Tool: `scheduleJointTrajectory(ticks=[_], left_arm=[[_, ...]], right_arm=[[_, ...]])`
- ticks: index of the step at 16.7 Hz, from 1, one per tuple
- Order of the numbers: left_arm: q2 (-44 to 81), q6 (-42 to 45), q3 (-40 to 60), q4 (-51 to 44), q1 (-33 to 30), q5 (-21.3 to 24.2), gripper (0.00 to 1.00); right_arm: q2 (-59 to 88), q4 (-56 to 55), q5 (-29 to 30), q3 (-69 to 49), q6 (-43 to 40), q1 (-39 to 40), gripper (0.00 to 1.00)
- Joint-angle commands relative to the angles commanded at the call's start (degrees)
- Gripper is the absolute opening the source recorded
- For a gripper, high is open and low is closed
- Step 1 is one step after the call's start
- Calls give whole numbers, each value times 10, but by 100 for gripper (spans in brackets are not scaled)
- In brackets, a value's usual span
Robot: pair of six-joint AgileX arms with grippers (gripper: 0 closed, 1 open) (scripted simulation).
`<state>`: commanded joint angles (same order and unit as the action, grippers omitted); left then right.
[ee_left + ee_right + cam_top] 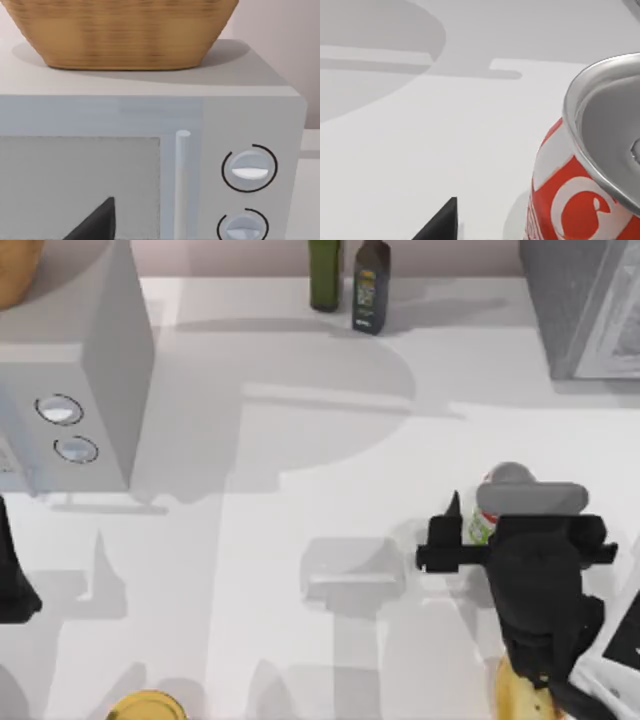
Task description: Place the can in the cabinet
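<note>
Top view: right gripper closes in on the can

Right gripper (470, 530) hangs over the upright can (484, 523) at the surface's (300, 490) right, fingers apart around it, positioned for grasping. Cabinet (575, 300) stands far right. Left gripper (12, 580) idles near left, fingers' state indiscernible.

right end effector (462, 530) over can (484, 523), table right | left arm (14, 575) parked left edge

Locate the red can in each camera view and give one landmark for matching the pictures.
Top view: the can stands on the table's right side, partly under the right gripper.
Left wrist view: not in it; it faces the microwave.
Right wrist view: the can stands close up, silver top showing.
Shared landmark: the white table and its broad curved shadow.
</note>
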<state>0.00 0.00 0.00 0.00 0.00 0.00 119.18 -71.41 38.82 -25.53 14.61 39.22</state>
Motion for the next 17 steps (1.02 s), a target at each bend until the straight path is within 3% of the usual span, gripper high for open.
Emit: scheduleJointTrajectory(ticks=[9,17], left_arm=[[0,0,0,0,0,0,100],[0,0,0,0,0,0,100]], right_arm=[[0,0,0,0,0,0,2],[0,0,0,0,0,0,0]])
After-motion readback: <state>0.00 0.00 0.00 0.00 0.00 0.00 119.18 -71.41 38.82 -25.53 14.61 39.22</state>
